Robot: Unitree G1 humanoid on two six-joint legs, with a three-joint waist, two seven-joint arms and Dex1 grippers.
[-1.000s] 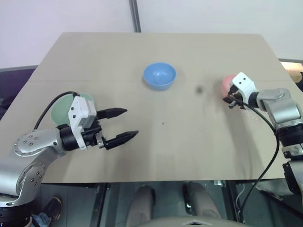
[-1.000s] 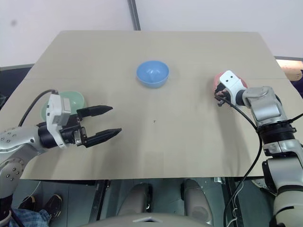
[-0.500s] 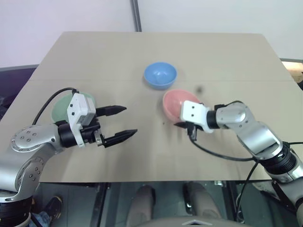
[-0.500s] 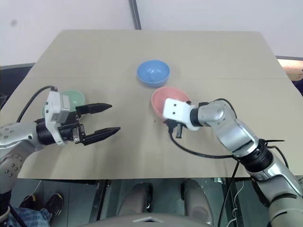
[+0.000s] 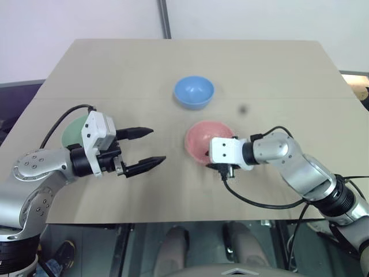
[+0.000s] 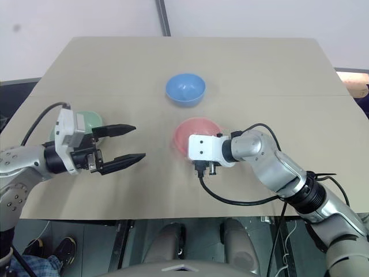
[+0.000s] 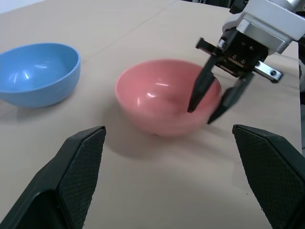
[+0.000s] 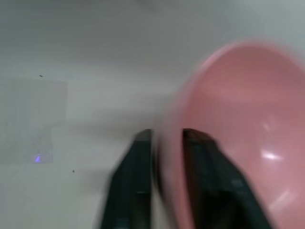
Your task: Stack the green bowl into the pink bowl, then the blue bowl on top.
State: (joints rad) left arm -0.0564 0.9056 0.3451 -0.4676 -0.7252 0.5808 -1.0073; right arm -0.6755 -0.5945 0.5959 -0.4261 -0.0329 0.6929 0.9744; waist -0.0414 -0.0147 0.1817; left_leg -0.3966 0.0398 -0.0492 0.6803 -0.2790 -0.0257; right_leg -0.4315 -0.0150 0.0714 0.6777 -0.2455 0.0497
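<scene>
- Right end effector (image 7: 215, 103) is seen straddling the near rim of the pink bowl (image 5: 203, 137), one finger inside and one outside; the fingers are parted a little around the wall, so whether the rim is pinched or just released cannot be told.
- Left end effector (image 5: 143, 149) is held spread wide and empty, hovering above the desk (image 5: 190, 63), pointed toward the pink bowl.
- Pink bowl sits upright near the middle of the desk, nothing inside it.
- Green bowl (image 5: 71, 130) is seen behind the left arm at the desk's left side, well apart from the pink bowl, untouched.
- Blue bowl (image 5: 194, 91) stands upright at the far middle, near the pink bowl but not touching, empty.
- Progress judged: no stacking done yet; only the pink bowl appears placed as the base.
- Left to do: green bowl to be picked and set into pink, then blue on top.
</scene>
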